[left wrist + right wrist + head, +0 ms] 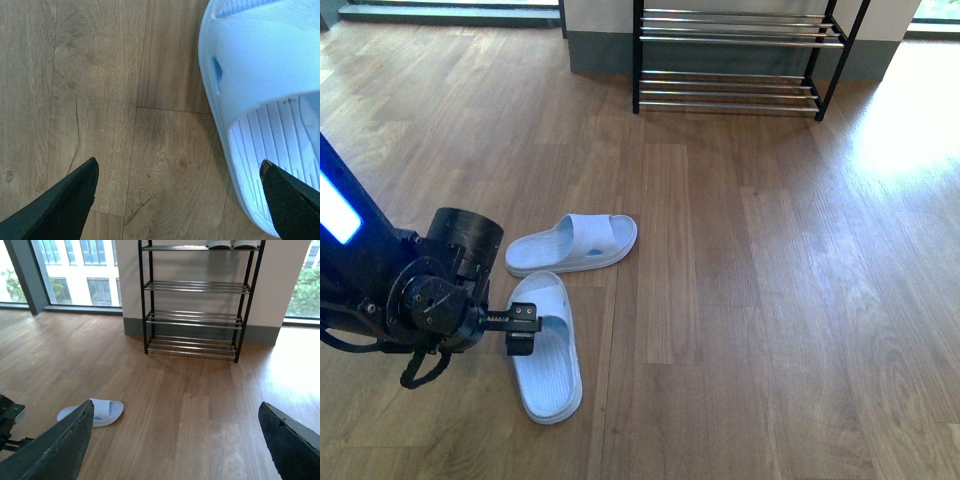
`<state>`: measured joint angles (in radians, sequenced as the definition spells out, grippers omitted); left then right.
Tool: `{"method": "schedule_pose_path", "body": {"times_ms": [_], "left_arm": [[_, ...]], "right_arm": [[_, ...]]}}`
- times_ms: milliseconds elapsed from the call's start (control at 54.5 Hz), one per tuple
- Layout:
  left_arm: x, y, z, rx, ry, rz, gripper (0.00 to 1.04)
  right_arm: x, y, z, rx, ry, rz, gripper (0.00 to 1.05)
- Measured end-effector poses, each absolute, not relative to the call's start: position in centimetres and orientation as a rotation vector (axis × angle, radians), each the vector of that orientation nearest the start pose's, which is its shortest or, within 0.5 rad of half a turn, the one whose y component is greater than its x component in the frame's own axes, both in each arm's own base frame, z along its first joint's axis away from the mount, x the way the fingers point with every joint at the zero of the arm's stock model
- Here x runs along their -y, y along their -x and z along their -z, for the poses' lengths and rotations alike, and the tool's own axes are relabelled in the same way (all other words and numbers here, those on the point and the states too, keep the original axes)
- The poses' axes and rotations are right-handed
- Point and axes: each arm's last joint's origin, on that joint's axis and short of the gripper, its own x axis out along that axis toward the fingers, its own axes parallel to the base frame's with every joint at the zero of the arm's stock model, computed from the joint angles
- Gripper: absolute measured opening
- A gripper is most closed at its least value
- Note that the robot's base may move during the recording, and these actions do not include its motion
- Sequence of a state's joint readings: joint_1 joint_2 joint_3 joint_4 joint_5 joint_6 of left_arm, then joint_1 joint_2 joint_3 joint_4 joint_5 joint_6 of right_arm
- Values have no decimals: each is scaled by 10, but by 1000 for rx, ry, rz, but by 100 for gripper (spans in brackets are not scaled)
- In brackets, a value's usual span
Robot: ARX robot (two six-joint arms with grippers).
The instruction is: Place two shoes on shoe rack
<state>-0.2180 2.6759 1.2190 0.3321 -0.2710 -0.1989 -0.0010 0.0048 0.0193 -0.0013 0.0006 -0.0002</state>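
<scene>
Left gripper [523, 328] at near slide [552, 375]
Spread wide, holding nothing; one finger [292, 202] over its footbed, second slide [575, 243] just beyond.

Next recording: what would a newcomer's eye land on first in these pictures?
Two pale blue slide sandals lie close together on the wooden floor at front left. The left arm's black pincer hangs open astride the edge of the nearer sandal. Far ahead stands a black-framed shoe rack with chrome rods.
</scene>
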Motion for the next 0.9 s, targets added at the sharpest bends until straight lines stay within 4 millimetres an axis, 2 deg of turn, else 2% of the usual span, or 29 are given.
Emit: {"method": "schedule_pose_path", "body": {"times_ms": [293, 568, 715, 898], "left_arm": [[72, -397, 145, -1057, -180, -127, 95], [79, -409, 164, -1024, -170, -56, 95], [85, -406, 165, -1048, -74, 1, 95], [92, -404, 165, -1042, -70, 34, 95]], "right_arm": [[0, -97, -170, 13, 0, 2, 95], [0, -97, -170, 13, 0, 2, 95], [0, -97, -170, 13, 0, 2, 95], [0, -97, -170, 13, 0, 2, 95]]}}
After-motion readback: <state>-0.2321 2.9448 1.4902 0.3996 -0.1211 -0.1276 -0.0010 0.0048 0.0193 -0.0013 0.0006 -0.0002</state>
